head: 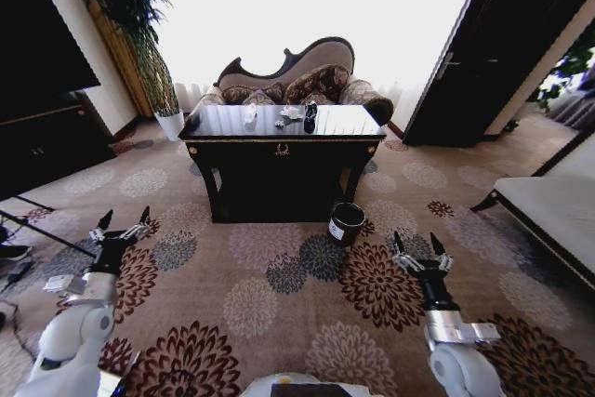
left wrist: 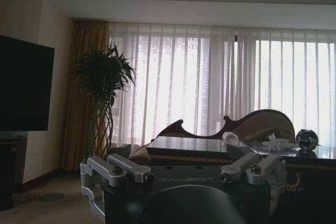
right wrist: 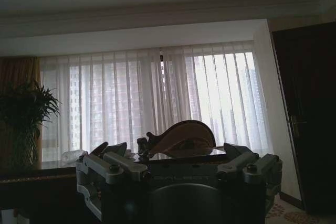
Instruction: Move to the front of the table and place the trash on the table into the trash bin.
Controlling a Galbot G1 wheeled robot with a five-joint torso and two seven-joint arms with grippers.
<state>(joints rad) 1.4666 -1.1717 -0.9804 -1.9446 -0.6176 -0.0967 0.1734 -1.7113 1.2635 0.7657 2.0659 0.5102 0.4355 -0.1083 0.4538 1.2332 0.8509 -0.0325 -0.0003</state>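
The dark glossy table [head: 279,148] stands ahead on the carpet, some way beyond both arms. On its top lies the trash: a clear crushed bottle [head: 250,116], a white tissue [head: 292,112], a dark can [head: 310,117] and a tiny scrap [head: 278,124]. The black trash bin [head: 346,223] sits on the floor by the table's front right leg. My left gripper [head: 124,222] is open and empty, low at the left. My right gripper [head: 417,246] is open and empty, just right of the bin. The left wrist view shows the left gripper [left wrist: 184,174], bottle [left wrist: 230,137], tissue [left wrist: 278,142] and can [left wrist: 306,139].
A patterned sofa [head: 297,81] stands behind the table. A tall plant [head: 130,6] in a white pot [head: 170,124] is at the back left, beside a dark cabinet [head: 46,141]. A padded bench [head: 548,211] and a dark door [head: 493,44] are on the right.
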